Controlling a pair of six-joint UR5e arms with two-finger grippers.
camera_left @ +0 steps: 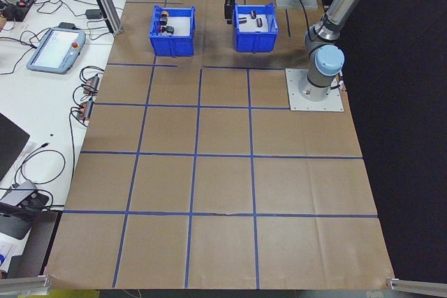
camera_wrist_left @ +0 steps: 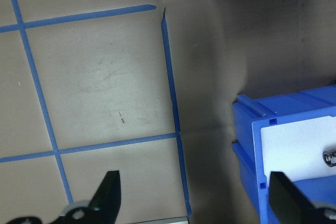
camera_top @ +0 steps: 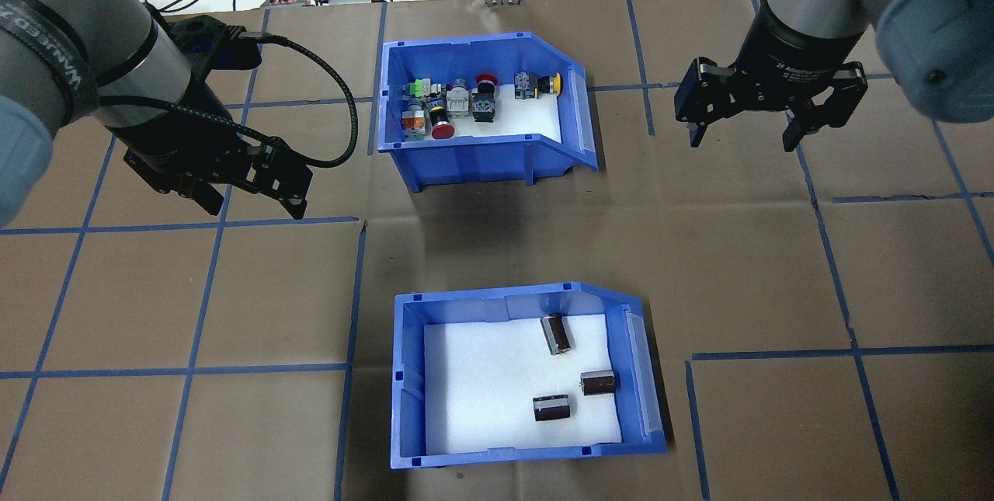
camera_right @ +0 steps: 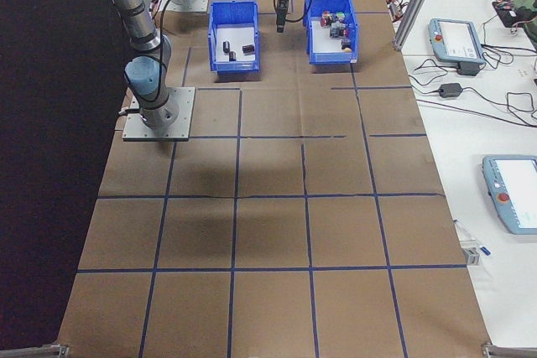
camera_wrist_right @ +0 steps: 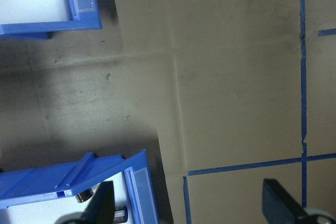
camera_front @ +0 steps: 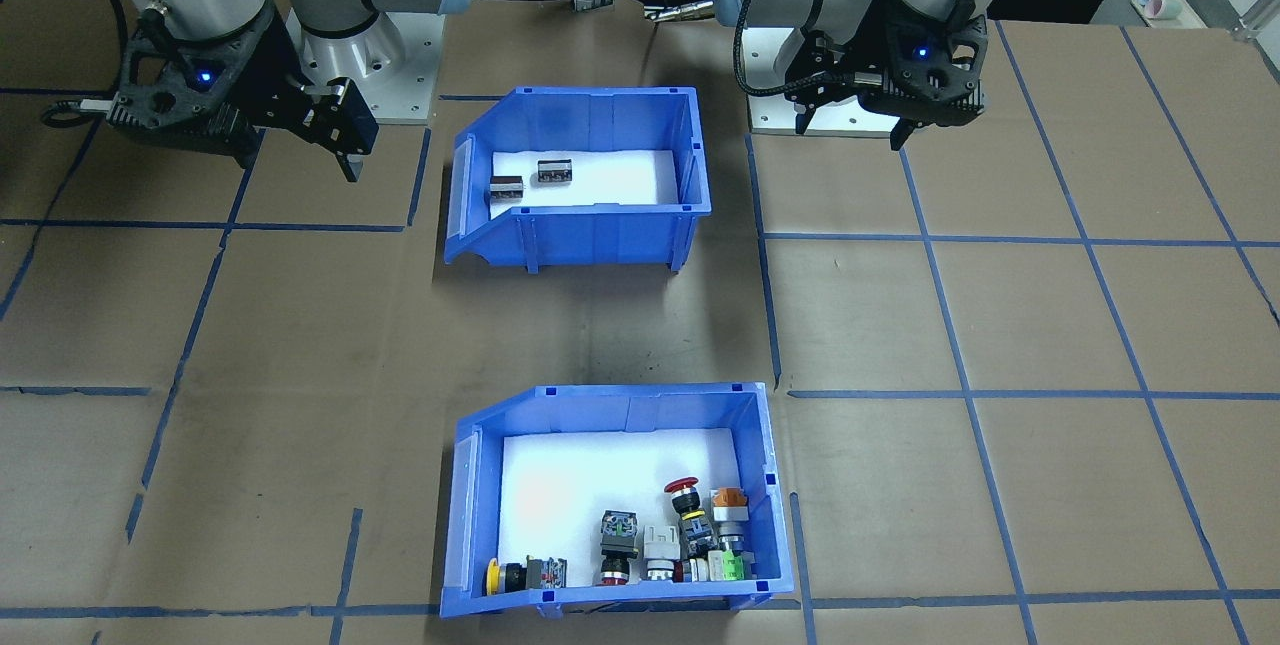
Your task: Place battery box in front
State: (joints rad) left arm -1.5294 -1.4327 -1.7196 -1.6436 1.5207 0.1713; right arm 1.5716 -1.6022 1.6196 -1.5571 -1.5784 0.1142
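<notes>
Hovering with jaws apart over bare table, the left gripper point(camera_top: 256, 202) hangs left of the switch bin point(camera_top: 474, 155), the battery box point(camera_top: 524, 450) sits nearer the robot, and the right gripper point(camera_top: 742, 140) likewise gapes, empty.

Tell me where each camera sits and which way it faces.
Front-facing: across the table, facing the robot; both arms, battery box near base.
Overhead: above the robot's side of the table, looking steeply down; left gripper, right gripper.
Exterior left, right: table ends, looking along it.
Wrists: looking down at paper, bin corners.
Front-facing and overhead share the switch bin.
</notes>
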